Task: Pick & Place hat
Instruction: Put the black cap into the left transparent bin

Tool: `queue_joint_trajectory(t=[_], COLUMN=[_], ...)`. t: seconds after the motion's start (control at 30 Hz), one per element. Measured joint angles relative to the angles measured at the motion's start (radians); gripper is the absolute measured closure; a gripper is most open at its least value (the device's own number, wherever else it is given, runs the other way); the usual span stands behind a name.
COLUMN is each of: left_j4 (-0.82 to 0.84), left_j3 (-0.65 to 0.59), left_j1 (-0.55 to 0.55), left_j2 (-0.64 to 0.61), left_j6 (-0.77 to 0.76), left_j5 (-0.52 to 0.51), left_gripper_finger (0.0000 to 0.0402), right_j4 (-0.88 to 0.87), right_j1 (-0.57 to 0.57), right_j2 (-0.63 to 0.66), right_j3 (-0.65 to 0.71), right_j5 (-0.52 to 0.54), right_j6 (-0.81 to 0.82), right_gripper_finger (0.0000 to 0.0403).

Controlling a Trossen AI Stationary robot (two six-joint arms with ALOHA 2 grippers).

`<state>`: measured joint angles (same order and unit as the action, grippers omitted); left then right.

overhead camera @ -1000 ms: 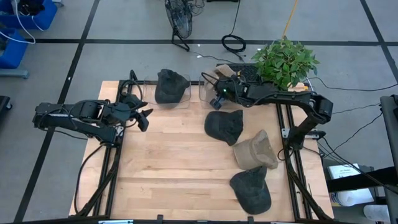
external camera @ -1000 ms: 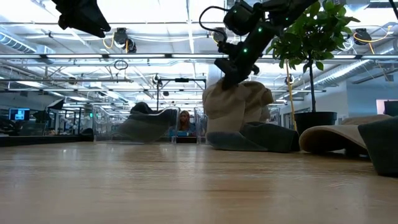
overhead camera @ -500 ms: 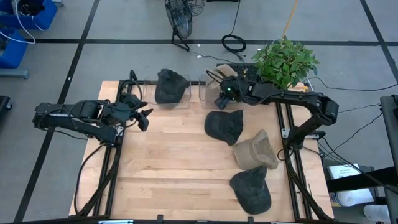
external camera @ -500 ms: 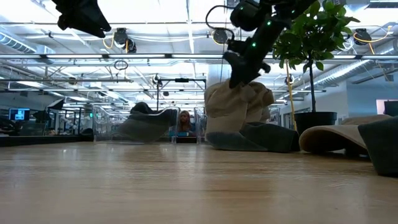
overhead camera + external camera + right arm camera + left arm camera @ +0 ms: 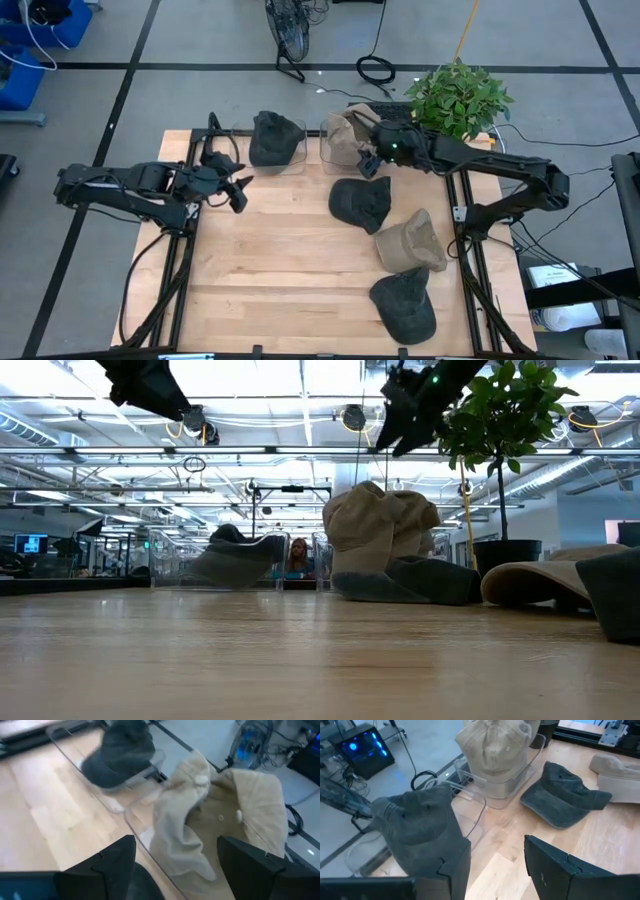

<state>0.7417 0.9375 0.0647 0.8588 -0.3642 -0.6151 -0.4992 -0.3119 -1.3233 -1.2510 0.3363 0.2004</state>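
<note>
A tan hat [image 5: 345, 133] sits crown up in a clear bin [image 5: 328, 150] at the table's far edge. It also shows as the tan hat [image 5: 220, 815] in the right wrist view and the tan hat [image 5: 378, 530] in the low view. My right gripper [image 5: 368, 158] hangs open above the hat's right side, clear of it, shown high as my right gripper [image 5: 408, 410] in the low view. A grey hat [image 5: 272, 137] fills the neighbouring clear bin [image 5: 475, 815]. My left gripper [image 5: 238, 188] waits open over the table's left side.
Three more hats lie on the wood. A dark one [image 5: 360, 202] is near the bins, a tan one [image 5: 410, 242] right of centre and a dark one [image 5: 405, 306] by the near edge. A potted plant [image 5: 458, 98] stands at the far right corner.
My right gripper has opened and let go of the tan hat. It has then risen and drawn back toward the table's right. The hat has stayed in its bin. My left gripper has edged slightly toward the right.
</note>
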Motion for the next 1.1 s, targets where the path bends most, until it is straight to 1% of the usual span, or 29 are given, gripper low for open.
queue_joint_trajectory(t=[0.27, 0.43, 0.6, 0.73, 0.8, 0.97, 1.1], left_j4=[-0.08, -0.137, -0.233, -0.333, -0.392, -0.526, -0.618], left_j3=[0.0, 0.0, 0.0, 0.0, 0.0, 0.0, 0.001], left_j1=[0.0, 0.0, 0.002, 0.006, 0.015, 0.064, 0.104], left_j2=[0.057, 0.097, 0.156, 0.211, 0.24, 0.316, 0.387], left_j6=[0.089, 0.139, 0.159, 0.176, 0.17, 0.142, 0.116], left_j5=[0.014, 0.138, 0.202, 0.247, 0.251, 0.251, 0.252], left_gripper_finger=[0.0215, 0.0215, 0.0216, 0.0216, 0.0216, 0.0216, 0.0216], right_j4=[-0.05, -0.188, -0.387, -0.528, -0.581, -0.674, -0.723], right_j1=[0.064, 0.113, 0.151, 0.201, 0.231, 0.314, 0.378], right_j2=[0.059, 0.082, 0.103, 0.114, 0.116, 0.116, 0.117], right_j3=[0.0, 0.0, 0.0, 0.0, 0.0, 0.0, 0.0], right_j5=[0.0, -0.001, 0.001, 0.001, 0.003, 0.008, 0.008], right_j6=[0.062, 0.113, 0.227, 0.301, 0.328, 0.384, 0.426], right_gripper_finger=[0.0166, 0.0189, 0.0215, 0.0244, 0.0263, 0.0312, 0.0343])
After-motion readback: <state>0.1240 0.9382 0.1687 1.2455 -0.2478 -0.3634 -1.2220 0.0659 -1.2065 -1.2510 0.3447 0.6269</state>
